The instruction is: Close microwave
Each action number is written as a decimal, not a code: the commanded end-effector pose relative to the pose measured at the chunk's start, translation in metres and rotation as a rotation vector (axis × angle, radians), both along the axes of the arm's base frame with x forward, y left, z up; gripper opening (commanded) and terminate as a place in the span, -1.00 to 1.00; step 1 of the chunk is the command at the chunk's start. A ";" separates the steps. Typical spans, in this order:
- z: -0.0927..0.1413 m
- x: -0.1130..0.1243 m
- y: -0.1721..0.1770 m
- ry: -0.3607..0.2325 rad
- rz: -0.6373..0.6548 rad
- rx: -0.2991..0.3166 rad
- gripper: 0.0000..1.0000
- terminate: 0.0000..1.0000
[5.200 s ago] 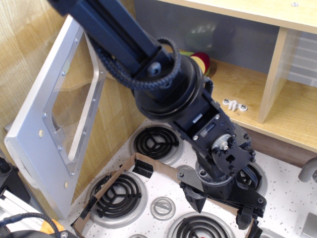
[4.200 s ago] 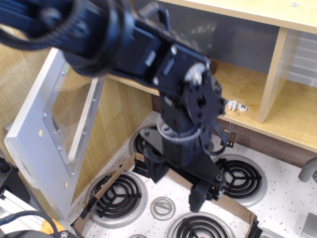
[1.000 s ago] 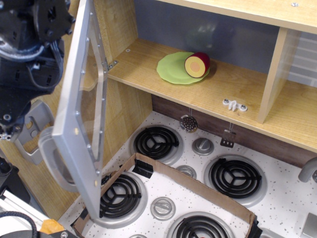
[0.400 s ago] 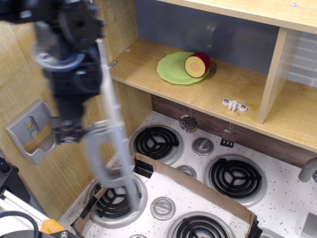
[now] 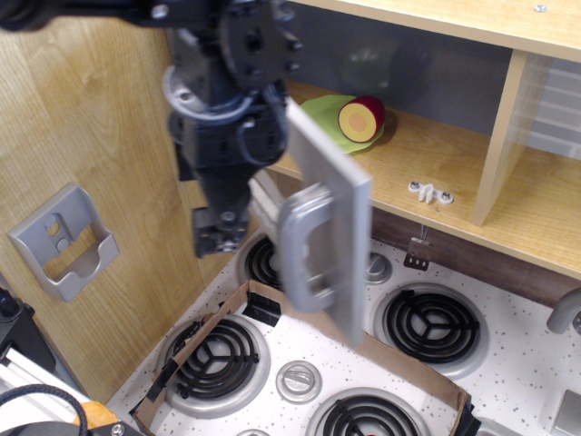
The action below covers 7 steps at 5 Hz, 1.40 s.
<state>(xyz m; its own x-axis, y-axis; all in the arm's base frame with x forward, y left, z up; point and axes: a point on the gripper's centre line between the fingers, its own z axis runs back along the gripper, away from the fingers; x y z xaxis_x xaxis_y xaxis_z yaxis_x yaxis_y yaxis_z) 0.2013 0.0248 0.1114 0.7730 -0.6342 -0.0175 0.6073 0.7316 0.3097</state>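
Observation:
The microwave is a wooden shelf compartment with a silver-grey door (image 5: 349, 195). The door stands about half open, swung out over the stove, with its outer face and chunky grey handle (image 5: 300, 247) towards the camera. My gripper (image 5: 218, 234) hangs from the black arm just left of the handle, close against the door's outer side. Its fingers are dark and blurred, so I cannot tell how they stand. Inside the compartment a green plate (image 5: 318, 111) holds a cut red fruit (image 5: 361, 118). The clock display and buttons are out of view.
A small grey holder (image 5: 64, 250) is fixed to the wooden wall at the left. Below is a toy stove with black burners (image 5: 427, 322), knobs (image 5: 298, 380) and a cardboard strip (image 5: 381, 350). A white clip (image 5: 428, 193) lies on the shelf edge.
The door has swung from wide open at the left towards the compartment, now about halfway shut. The arm moved from in front of the stove to behind the door and followed it rightwards.

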 end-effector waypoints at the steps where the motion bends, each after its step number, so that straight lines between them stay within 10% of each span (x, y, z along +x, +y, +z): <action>1: 0.016 0.046 -0.017 -0.219 -0.050 -0.156 1.00 -1.00; 7: 0.035 0.131 -0.065 -0.335 -0.225 -0.191 1.00 -1.00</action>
